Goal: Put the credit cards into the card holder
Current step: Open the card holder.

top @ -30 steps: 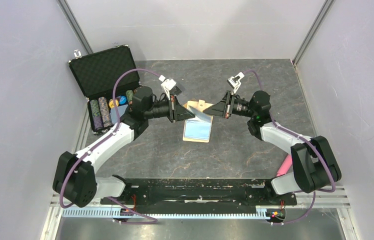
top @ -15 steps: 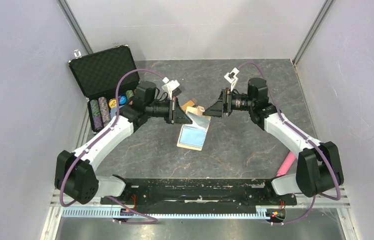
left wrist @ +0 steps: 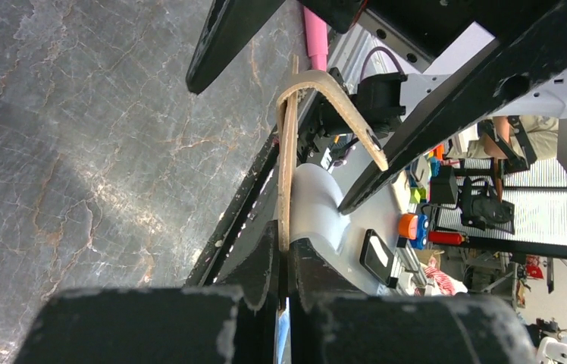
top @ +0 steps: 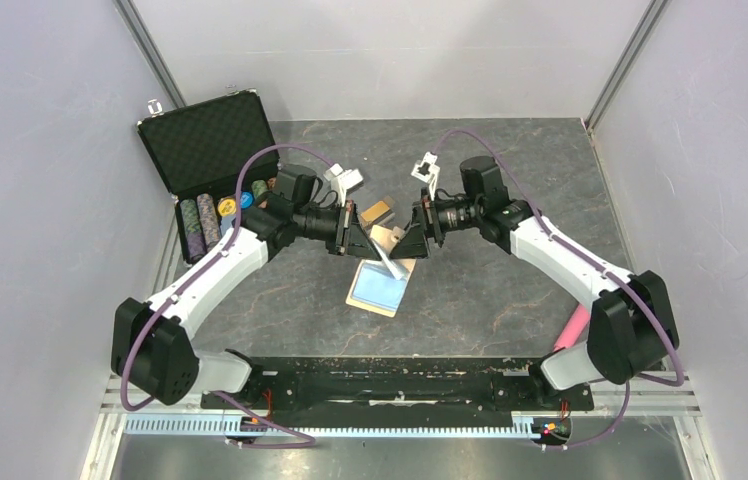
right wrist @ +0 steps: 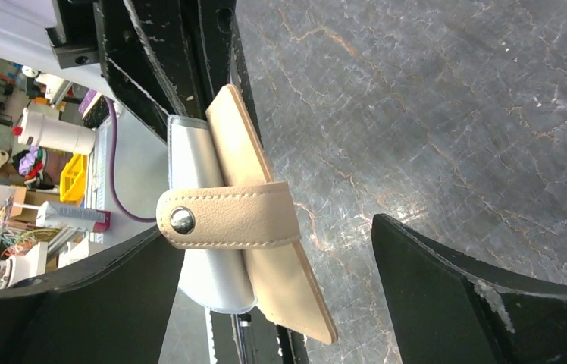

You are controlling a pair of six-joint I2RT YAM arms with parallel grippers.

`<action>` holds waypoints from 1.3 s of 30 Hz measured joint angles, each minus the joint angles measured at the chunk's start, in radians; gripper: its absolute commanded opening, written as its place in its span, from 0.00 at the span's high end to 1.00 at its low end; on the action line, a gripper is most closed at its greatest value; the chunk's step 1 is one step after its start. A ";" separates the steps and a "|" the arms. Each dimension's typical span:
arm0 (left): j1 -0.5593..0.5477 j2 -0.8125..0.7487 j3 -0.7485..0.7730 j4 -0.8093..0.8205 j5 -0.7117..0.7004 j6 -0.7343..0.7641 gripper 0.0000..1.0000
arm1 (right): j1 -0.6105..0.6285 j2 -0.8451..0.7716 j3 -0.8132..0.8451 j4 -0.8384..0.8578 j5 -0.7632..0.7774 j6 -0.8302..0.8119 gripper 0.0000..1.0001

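The card holder (top: 380, 290) is a tan wallet held open above mid-table with its blue lining up. One flap is raised. My left gripper (top: 358, 240) is shut on that flap's edge (left wrist: 286, 174), which stands thin between its jaws (left wrist: 286, 246). The snap tab (right wrist: 227, 220) curls over the flap's far end. My right gripper (top: 408, 243) is open, and the tab and the flap (right wrist: 280, 303) sit between its spread fingers (right wrist: 273, 227) without being touched. A gold-orange credit card (top: 378, 210) lies flat on the table just behind both grippers.
An open black foam-lined case (top: 205, 140) stands at the back left, with rows of poker chips (top: 205, 222) in its lower half. A pink object (top: 570, 328) lies by the right arm's base. Grey walls close in both sides.
My right gripper has opened wide and moved left until its fingers straddle the wallet's tab. The left gripper has kept its grip, and the wallet has moved nearer and slightly left.
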 measured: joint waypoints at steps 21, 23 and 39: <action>-0.003 0.080 0.059 -0.195 -0.061 0.068 0.98 | 0.077 0.079 0.098 -0.149 0.011 -0.116 0.16; -0.007 0.081 0.062 -0.200 -0.061 0.068 0.98 | 0.095 0.105 0.124 -0.186 0.045 -0.142 0.29; -0.012 0.081 0.067 -0.218 -0.033 0.136 0.97 | 0.122 0.159 0.203 -0.299 0.084 -0.218 0.41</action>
